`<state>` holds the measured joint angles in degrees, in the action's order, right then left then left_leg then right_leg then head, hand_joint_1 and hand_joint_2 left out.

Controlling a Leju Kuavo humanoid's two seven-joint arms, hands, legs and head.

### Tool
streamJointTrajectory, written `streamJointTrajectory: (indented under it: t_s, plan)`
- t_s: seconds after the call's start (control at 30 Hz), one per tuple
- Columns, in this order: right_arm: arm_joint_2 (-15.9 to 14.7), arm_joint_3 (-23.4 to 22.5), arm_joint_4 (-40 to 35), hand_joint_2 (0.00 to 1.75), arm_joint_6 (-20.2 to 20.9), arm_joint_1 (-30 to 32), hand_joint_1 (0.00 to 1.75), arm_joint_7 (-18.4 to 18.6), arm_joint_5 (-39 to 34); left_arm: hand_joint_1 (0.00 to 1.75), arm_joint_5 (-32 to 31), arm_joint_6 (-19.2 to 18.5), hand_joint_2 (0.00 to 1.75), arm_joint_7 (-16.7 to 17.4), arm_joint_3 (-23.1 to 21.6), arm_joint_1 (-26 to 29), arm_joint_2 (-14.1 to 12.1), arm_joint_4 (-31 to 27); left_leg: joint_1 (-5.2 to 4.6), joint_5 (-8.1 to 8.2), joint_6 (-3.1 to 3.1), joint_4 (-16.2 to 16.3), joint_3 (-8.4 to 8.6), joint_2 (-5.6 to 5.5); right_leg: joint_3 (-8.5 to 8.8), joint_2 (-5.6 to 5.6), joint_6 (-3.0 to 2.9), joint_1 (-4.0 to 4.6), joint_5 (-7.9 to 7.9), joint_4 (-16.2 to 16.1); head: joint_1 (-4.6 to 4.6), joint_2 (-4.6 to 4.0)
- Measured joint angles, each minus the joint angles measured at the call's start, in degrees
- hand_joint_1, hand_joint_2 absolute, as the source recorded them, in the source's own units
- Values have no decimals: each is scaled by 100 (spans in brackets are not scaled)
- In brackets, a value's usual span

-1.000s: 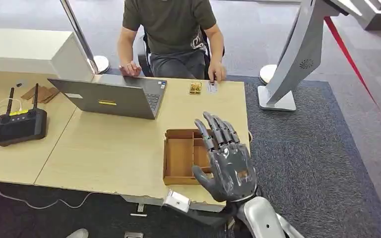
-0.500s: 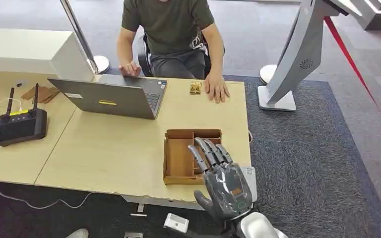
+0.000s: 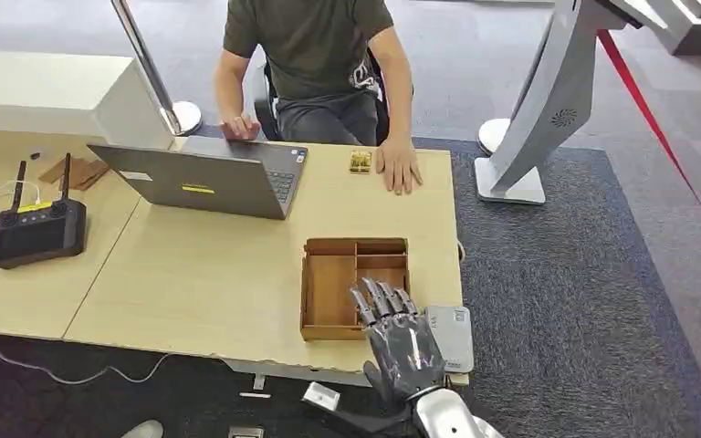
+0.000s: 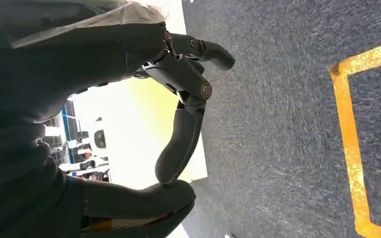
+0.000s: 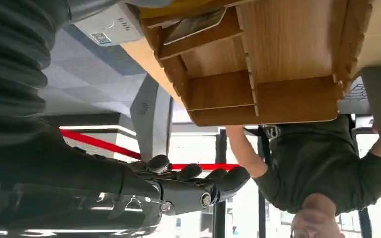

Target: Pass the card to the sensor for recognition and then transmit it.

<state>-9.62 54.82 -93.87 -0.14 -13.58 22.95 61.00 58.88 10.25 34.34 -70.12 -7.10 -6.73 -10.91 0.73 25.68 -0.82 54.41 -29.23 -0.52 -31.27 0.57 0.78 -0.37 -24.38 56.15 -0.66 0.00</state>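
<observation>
- Looking down on a wooden table [image 3: 219, 274] standing on grey carpet [image 3: 566, 274], one person sitting at the far side.
- Hovering over the near table edge: right robot hand [image 3: 402, 342], fingers spread, gripping nothing, just beside the one grey sensor [image 3: 452, 338].
- Hanging above the floor: left robot hand [image 4: 79, 54], fingertip curling onto thumb, nothing pinched.
- Not finding the card; possibly lying under the person's hand [image 3: 398, 166], cannot tell.
- Judging both scan and handover as done.
- Counting one tray [image 3: 304, 292], one laptop [image 3: 201, 182], one controller [image 3: 36, 228].
</observation>
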Motion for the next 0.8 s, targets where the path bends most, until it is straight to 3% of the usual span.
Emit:
streamJointTrajectory:
  t_s: [0.17, 0.8]
  plan:
    - [212, -94, 637, 175, -506, -1, 0, -44, 112, 0, 13, 2, 175, 59, 66, 2, 0, -2, 0, -1, 0, 0, 1, -1, 1, 0, 0, 0, 0, 0, 0, 0]
    - [667, -282, 1969, 175, -1142, -246, 0, -83, 101, 0, 26, 87, 175, 96, 203, 8, 2, -7, 0, -1, 0, 0, 2, -1, 1, 0, 0, 0, 1, 1, 0, 0]
